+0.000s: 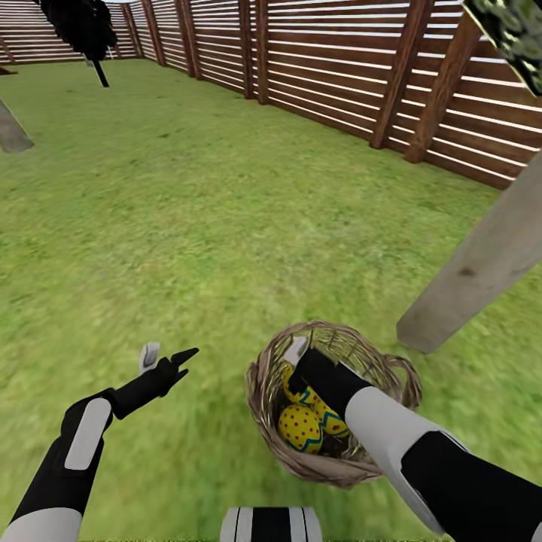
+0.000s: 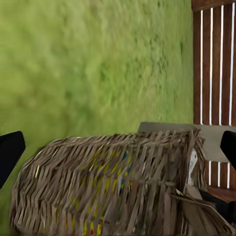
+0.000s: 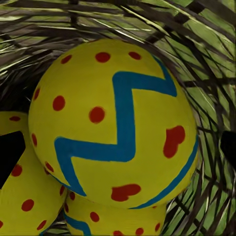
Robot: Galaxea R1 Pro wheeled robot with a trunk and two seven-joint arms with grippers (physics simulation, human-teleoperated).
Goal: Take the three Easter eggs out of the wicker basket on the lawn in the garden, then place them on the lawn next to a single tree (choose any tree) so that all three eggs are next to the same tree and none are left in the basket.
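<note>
Reaching into the wicker basket with right fingers spread apart either side of the top egg. Best closed squarely across its middle, then lifted straight up clear of the rim. Two more eggs beneath. Left fingers apart, beside the basket over lawn. Tree trunk just beyond the basket; fence behind.

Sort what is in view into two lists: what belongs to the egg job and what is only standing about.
Belongs to the job:
- Easter eggs in the basket
- wicker basket on the lawn
- tree trunk beside the basket
- right tool, reaching into the basket
- left tool, open above the grass

Standing about:
- slat fence
- black tree far off
</note>
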